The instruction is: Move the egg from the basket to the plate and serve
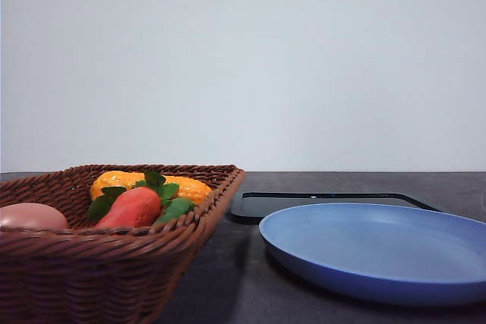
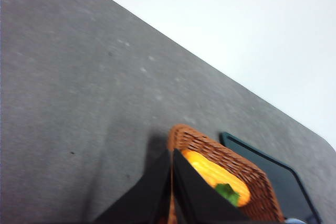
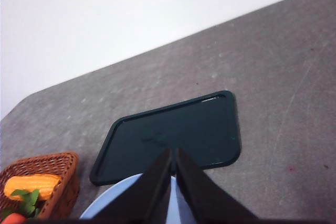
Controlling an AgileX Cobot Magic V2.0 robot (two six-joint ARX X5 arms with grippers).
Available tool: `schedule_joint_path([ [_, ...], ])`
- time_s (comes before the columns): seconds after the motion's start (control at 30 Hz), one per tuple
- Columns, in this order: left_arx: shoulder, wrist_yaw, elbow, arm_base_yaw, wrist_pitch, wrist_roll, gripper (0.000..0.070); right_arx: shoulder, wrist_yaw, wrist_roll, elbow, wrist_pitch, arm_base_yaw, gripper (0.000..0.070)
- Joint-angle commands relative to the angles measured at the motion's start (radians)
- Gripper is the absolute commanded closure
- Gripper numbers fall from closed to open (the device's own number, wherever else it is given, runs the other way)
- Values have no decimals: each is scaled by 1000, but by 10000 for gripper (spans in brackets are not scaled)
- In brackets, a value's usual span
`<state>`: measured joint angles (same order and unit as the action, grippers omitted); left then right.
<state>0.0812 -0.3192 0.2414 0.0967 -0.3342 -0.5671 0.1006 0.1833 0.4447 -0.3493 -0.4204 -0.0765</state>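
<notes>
The egg (image 1: 32, 216) lies in the basket (image 1: 114, 263), beside the carrot-like vegetable (image 1: 133, 207) and well short of the plate (image 1: 380, 252); both the left gripper (image 2: 171, 182) and the right gripper (image 3: 174, 177) have their fingers pressed together, gripping nothing (each hangs clear above the table (image 2: 79, 103)); the left fingers should part before descending, straddling the egg alone.

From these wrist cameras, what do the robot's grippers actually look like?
Both look alike: the left gripper and the right gripper each end in two flat, matte black fingers that taper to pointed tips, like wedge-shaped blades. The surfaces look plain and smooth; no cables, labels or markings show on the parts visible. The arms behind them are out of frame.
</notes>
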Motion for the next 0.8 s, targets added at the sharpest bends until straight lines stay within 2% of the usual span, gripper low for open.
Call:
schedule_joint_path([
  [0.0,26,-33,39,1,6,22,700,35,2,-39,-45,-16,1,700],
  [0.1,86,-97,87,1,4,59,700,109,4,-73,-108,-56,1,700],
  [0.23,187,-162,149,-6,-25,152,700,216,42,-118,-176,-105,1,700],
  [0.43,340,-164,260,-60,-164,305,700,380,154,-153,-244,-183,1,700],
  [0.57,451,-164,333,-112,-257,381,700,477,193,-197,-248,-214,1,700],
  [0.7,555,-164,388,-174,-322,423,700,571,218,-221,-248,-255,0,696],
  [0.77,602,-167,406,-207,-333,428,689,615,218,-222,-248,-268,0,628],
])
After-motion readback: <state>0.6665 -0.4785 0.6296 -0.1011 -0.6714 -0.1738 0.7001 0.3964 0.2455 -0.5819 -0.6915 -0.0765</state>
